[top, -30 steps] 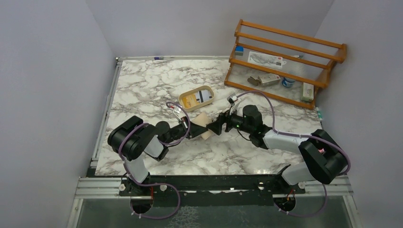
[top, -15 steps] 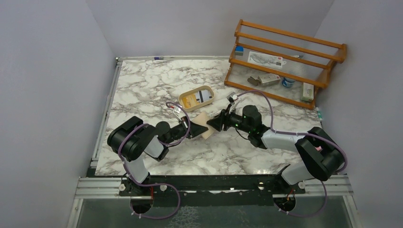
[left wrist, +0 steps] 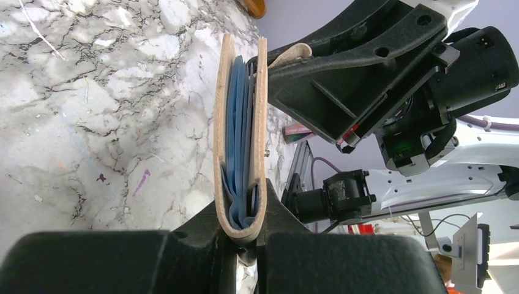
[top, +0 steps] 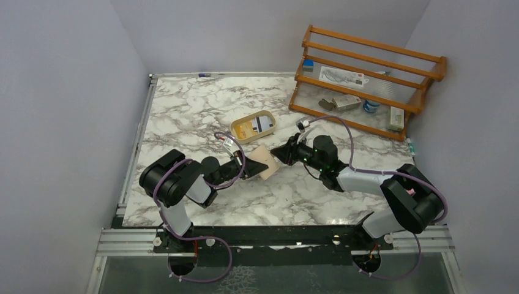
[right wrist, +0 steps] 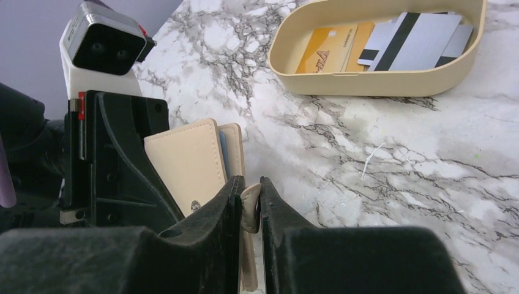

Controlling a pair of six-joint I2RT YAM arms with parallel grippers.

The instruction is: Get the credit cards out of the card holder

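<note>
The tan card holder (top: 264, 162) stands on edge just above the marble, between the two arms. My left gripper (left wrist: 245, 228) is shut on its folded spine. Between its two halves (left wrist: 221, 122) show the blue plastic card sleeves. From the right, my right gripper (right wrist: 249, 202) is shut on the small closing tab (right wrist: 251, 208) at the holder's open edge. In the right wrist view the pale outer face of the holder (right wrist: 183, 160) lies against a left finger (right wrist: 116, 165). The top view shows both grippers (top: 276, 154) meeting at the holder.
An oval beige tray (top: 253, 127) holding an orange card and white striped cards (right wrist: 398, 40) sits just behind the holder. At the back right stands a wooden rack (top: 367, 79) with small items. The left arm's camera (right wrist: 104, 46) is close to the right gripper.
The right gripper went from wide open to shut, closing on the holder's tab, and shifted slightly back. The left gripper kept its hold without moving.
</note>
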